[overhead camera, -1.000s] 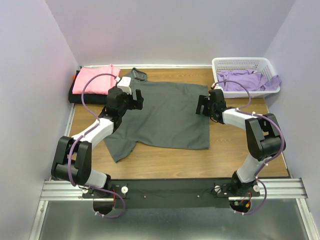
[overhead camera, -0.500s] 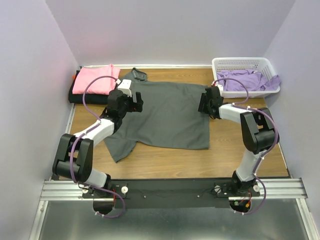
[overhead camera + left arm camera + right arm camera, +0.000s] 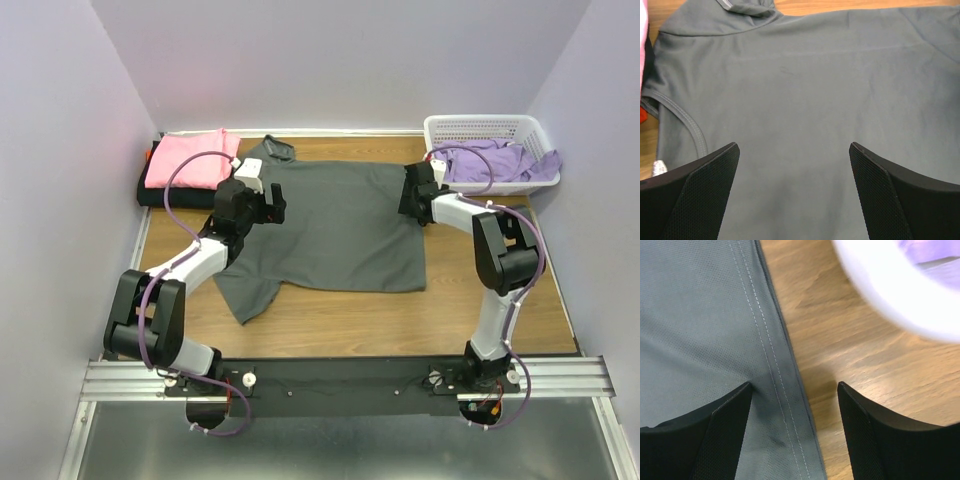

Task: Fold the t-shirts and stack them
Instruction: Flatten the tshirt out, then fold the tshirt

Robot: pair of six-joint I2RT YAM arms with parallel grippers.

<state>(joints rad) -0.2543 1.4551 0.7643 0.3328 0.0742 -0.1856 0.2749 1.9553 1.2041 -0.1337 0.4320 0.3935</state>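
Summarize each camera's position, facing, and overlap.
Top external: above and behind, looking down at the table, grey shirt, basket; left arm, right arm show whole.
Left wrist: faces down at the shirt near its collar; open left claw shows.
Right wrist: faces down at the shirt's hem and table; open right claw shows.
Shared: all see the grey shirt.

Between the black, mesh-patterned fingers of the left claw (image 3: 793, 150) lay the plain charcoal grey t-shirt (image 3: 805, 90). Under the right claw (image 3: 794, 387) its hem carried two pale stitch lines, beside the brown wood-grain surface (image 3: 840, 330). Beyond the left claw was a bright pink t-shirt (image 3: 190, 158) on a black t-shirt (image 3: 162, 197) — beyond the right, lavender t-shirts (image 3: 490, 160) in a white lattice basket (image 3: 480, 127).
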